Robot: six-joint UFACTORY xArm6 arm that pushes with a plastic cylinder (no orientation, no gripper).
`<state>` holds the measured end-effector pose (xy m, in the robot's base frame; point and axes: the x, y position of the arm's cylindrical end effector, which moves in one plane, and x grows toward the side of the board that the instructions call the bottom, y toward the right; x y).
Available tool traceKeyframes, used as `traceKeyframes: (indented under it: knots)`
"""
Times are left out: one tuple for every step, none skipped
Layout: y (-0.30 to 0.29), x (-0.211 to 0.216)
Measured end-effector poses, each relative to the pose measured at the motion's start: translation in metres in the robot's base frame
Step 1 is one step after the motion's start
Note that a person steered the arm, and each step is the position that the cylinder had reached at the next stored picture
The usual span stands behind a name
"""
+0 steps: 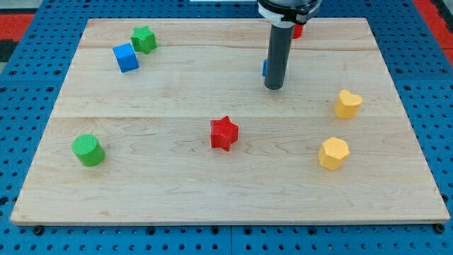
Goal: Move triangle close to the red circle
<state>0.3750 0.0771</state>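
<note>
A blue block [264,68], most of it hidden behind the rod so its shape cannot be told, shows as a sliver at the rod's left edge, just above my tip [274,88]. It may be the triangle, though that is not certain. My tip, a plain rod end that holds nothing, rests on the wooden board [177,198]; whether it touches the blue sliver cannot be made out. A red block [298,31], also half hidden, peeks out beside the rod's upper part, toward the view's top. Two yellow blocks lie to the view's right of my tip: a heart shape [347,103] and a hexagon [333,153]. A red star [224,133] sits below and left. Well to the left are a blue cube [126,57], a green star [144,40] and a green cylinder [88,150].
</note>
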Motion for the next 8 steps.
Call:
traceKeyframes:
  knots:
    - [0.0, -0.005]
    - [0.0, -0.013]
    - [0.0, -0.021]
    - [0.0, -0.032]
    - [0.01, -0.044]
    - [0.012, -0.056]
    - [0.013, -0.074]
    - [0.019, -0.091]
